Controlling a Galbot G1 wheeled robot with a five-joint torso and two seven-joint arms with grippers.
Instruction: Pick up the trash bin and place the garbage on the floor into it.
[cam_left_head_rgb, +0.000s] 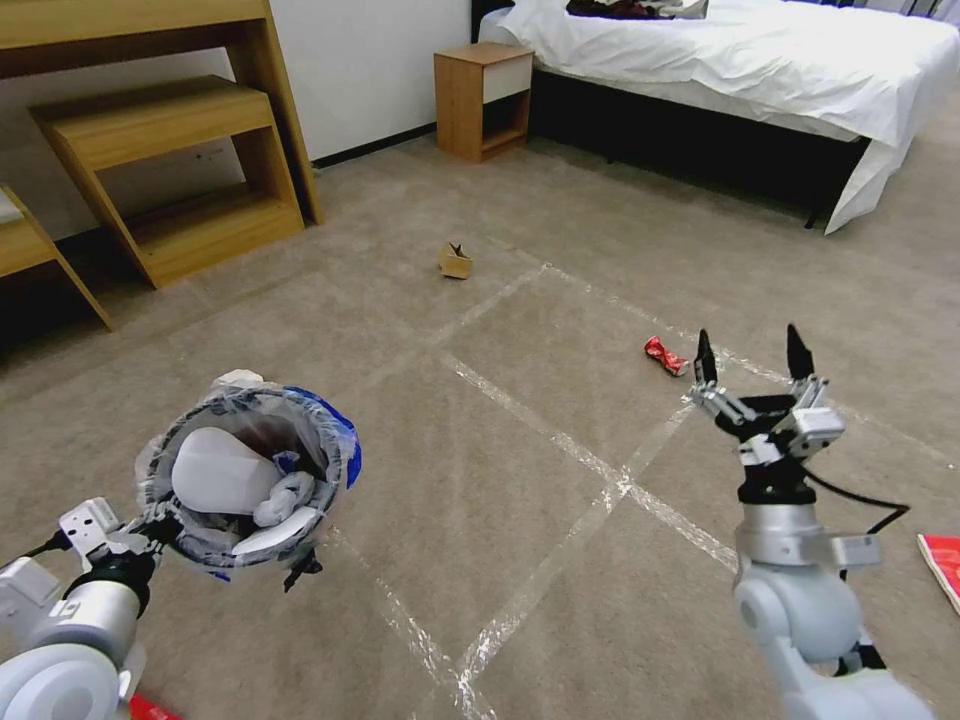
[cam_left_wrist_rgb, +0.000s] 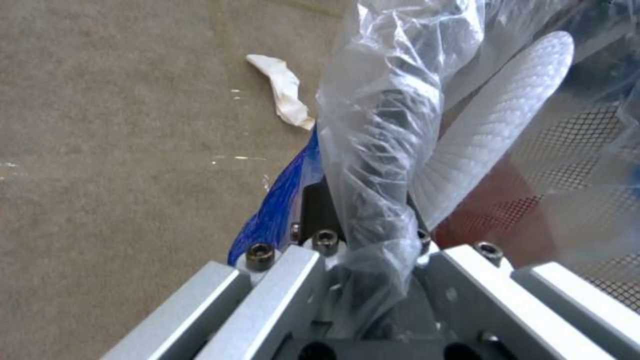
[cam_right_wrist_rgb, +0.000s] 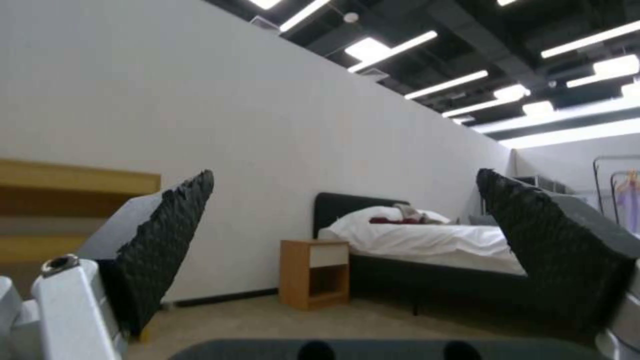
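My left gripper (cam_left_head_rgb: 165, 525) is shut on the near rim of the trash bin (cam_left_head_rgb: 340, 445), holding it tilted above the floor (cam_left_head_rgb: 560, 470) at the lower left. Inside lie white slippers (cam_left_head_rgb: 220, 480) and a tissue wad (cam_left_head_rgb: 285, 495). In the left wrist view the gripper (cam_left_wrist_rgb: 363, 235) pinches the clear liner (cam_left_wrist_rgb: 380, 125) against the black mesh bin (cam_left_wrist_rgb: 527, 210). My right gripper (cam_left_head_rgb: 748, 335) is open and empty, fingers up, just right of a crumpled red piece of garbage (cam_left_head_rgb: 665, 357). A brown cardboard scrap (cam_left_head_rgb: 455, 261) lies farther off. A white tissue (cam_left_wrist_rgb: 283, 90) lies on the carpet beside the bin.
A wooden desk with shelves (cam_left_head_rgb: 170, 160) stands at the far left. A nightstand (cam_left_head_rgb: 483, 98) and a bed (cam_left_head_rgb: 740, 60) are at the back. A flat red item (cam_left_head_rgb: 940, 565) lies at the right edge. Clear tape strips (cam_left_head_rgb: 600, 470) cross the carpet.
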